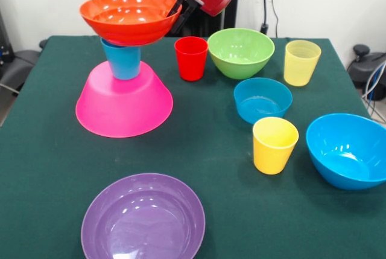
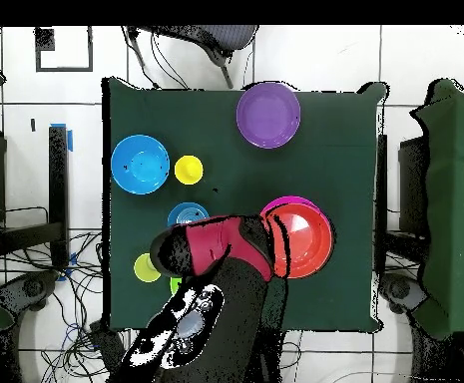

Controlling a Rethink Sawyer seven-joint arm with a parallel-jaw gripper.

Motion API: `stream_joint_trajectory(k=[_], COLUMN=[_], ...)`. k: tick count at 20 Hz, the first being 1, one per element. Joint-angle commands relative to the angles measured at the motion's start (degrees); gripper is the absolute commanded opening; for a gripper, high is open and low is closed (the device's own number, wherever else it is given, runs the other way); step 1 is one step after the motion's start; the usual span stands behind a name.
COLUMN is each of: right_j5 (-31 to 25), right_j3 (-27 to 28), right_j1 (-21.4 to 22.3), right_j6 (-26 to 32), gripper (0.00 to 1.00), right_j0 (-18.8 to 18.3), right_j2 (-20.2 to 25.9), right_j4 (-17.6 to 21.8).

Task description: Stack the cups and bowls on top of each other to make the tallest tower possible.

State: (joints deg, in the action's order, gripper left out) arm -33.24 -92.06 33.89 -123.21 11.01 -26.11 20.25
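The tower stands at the left: an upside-down pink bowl (image 1: 123, 107) (image 2: 289, 202), a blue cup (image 1: 123, 63) on it, and an orange bowl (image 1: 126, 17) (image 2: 303, 239) upright on top. My gripper (image 1: 175, 10) (image 2: 272, 245) reaches down from the red arm and is shut on the orange bowl's right rim, one finger inside and one outside. A red cup (image 1: 191, 58) stands just right of the tower. The purple bowl (image 1: 143, 220) (image 2: 268, 115) lies at the near edge.
Right of the red cup sit a green bowl (image 1: 241, 52), a pale yellow cup (image 1: 301, 63) (image 2: 146, 267), a small blue bowl (image 1: 262, 99) (image 2: 188, 214), a yellow cup (image 1: 275, 145) (image 2: 188, 170) and a larger blue bowl (image 1: 350, 150) (image 2: 140, 164).
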Motion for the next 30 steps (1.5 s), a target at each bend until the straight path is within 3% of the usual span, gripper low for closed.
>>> stream_joint_trajectory(k=[1, 11, 30], right_j5=[-5.90, -9.10, -5.74], right_j3=[2.35, 2.80, 1.71], right_j1=[-2.46, -2.66, -2.18], right_j6=[2.51, 4.13, 1.83], gripper=[0.00, 0.00, 0.00], right_j0=[0.51, 0.55, 0.65], right_j2=[3.56, 3.95, 4.30], right_j4=[3.82, 4.53, 7.27])
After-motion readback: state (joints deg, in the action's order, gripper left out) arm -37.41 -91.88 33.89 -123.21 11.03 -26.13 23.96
